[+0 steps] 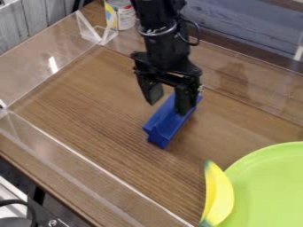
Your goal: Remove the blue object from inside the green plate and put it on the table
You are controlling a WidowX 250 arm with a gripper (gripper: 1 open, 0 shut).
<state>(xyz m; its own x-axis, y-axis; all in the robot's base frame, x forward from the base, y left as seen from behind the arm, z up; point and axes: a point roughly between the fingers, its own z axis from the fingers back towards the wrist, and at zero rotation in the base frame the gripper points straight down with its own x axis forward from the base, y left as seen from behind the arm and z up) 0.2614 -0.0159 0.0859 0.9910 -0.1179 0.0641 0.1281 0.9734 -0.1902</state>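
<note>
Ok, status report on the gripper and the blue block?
Gripper open, over the block. Blue block on table, off green plate. Nothing visibly in the way.

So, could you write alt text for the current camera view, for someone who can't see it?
A black robot gripper, open, hovers at a blue block lying on a brown wood-grain table. To the right, a yellow banana-shaped object lies beside a large lime-green plate, partly cut off by the picture's edge.
</note>
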